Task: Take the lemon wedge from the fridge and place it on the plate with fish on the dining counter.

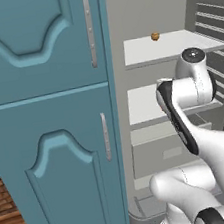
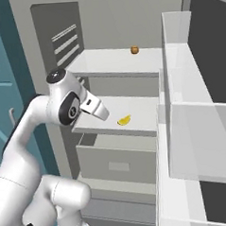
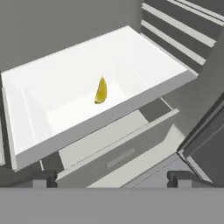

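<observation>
At the left of the left base view you see the teal cabinet doors (image 1: 49,118); to their right the fridge (image 2: 128,19) stands open. Your lemon wedge (image 3: 101,90) lies near the centre of the hand view, alone on the white middle shelf (image 3: 144,61). A small brown ball (image 2: 134,49) sits on the shelf above. The gripper (image 3: 111,178) hangs before the shelf with jaws spread wide, holding nothing. Expect the wedge to be light, soft and probably slippery: pinch its thick middle gently. No readable writing anywhere.
</observation>
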Controlling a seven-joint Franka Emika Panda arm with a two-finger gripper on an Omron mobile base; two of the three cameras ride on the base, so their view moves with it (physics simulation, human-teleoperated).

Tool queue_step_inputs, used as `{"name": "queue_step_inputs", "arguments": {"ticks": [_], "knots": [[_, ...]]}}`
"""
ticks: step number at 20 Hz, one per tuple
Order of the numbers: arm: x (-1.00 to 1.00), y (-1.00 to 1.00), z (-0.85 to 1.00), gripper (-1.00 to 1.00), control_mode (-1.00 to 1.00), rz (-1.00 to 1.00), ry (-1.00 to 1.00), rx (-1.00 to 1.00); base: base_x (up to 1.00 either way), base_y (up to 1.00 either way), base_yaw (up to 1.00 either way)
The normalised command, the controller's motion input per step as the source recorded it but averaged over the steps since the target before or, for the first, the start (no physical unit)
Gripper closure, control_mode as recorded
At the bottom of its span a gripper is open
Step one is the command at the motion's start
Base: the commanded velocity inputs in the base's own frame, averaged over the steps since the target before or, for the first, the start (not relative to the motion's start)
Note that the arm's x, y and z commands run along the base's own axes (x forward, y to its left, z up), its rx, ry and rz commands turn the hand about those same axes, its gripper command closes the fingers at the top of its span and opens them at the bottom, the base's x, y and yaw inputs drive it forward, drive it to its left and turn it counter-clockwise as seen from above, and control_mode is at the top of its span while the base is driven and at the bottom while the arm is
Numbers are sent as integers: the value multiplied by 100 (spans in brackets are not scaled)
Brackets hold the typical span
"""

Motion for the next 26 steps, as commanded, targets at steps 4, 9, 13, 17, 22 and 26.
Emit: {"name": "queue_step_inputs", "arguments": {"ticks": [4,9,13,17,22,26], "knots": [[55,0,-48,-100,-100,1,-5,0,0,0,0],[77,-10,-23,-100,-100,1,-1,2,0,0,0],[80,-30,-3,-100,-100,3,0,6,0,0,0],[44,-29,-10,-100,-100,3,1,1,0,0,0],[0,-6,-50,-100,-100,0,13,0,0,0,0],[8,-1,-48,-100,-100,0,11,0,0,0,0]]}}
